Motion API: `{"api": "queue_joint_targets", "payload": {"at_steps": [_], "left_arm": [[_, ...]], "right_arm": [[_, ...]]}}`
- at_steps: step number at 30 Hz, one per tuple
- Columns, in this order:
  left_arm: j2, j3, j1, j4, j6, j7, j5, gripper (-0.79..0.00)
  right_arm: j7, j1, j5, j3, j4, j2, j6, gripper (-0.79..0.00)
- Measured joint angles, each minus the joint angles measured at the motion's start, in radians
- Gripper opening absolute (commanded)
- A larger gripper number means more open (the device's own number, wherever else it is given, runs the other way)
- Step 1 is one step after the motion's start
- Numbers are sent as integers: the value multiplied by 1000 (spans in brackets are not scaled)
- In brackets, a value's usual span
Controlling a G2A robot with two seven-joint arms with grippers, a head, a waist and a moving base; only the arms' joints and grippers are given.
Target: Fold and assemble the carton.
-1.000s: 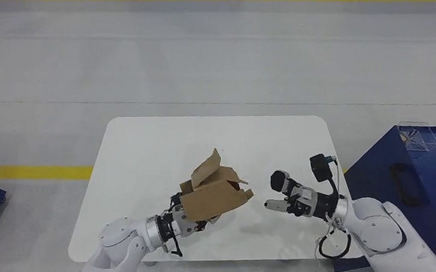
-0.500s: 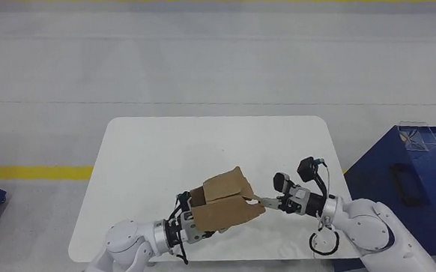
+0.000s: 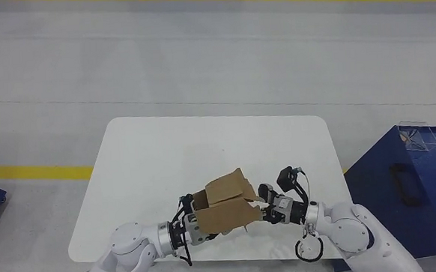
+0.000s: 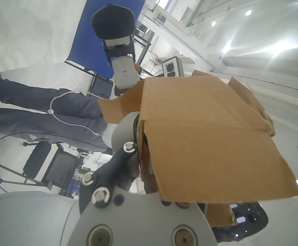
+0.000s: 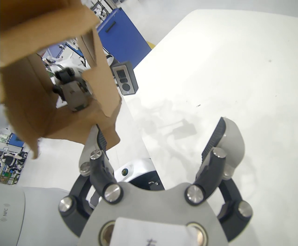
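Lower centre, top view: the left gripper [image 3: 190,226], fingers clamped on a wall of the carton [image 3: 223,202], holds it above the white surface [image 3: 166,154]. At right, the right gripper [image 3: 264,210], fingers spread, touches an end flap [image 5: 107,109] with one finger. The body appears erected; the end flaps are not yet closed.

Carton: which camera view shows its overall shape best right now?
Top view: the whole carton shows, flaps included, held over the table. The left wrist view gives close side panels; the right wrist view looks into one open end.
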Motion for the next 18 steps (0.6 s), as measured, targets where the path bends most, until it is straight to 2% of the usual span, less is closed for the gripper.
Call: {"api": "queue_joint_targets", "payload": {"at_steps": [9, 13, 18], "left_arm": [[1, 4, 5, 8, -20, 46, 4, -785], [1, 8, 7, 10, -23, 59, 2, -785], [1, 14, 7, 8, -23, 64, 0, -785]], "right_arm": [[11, -95, 51, 114, -118, 19, -40, 0], [14, -120, 40, 118, -152, 20, -34, 0], [15, -102, 28, 87, -142, 15, -18, 0]]}}
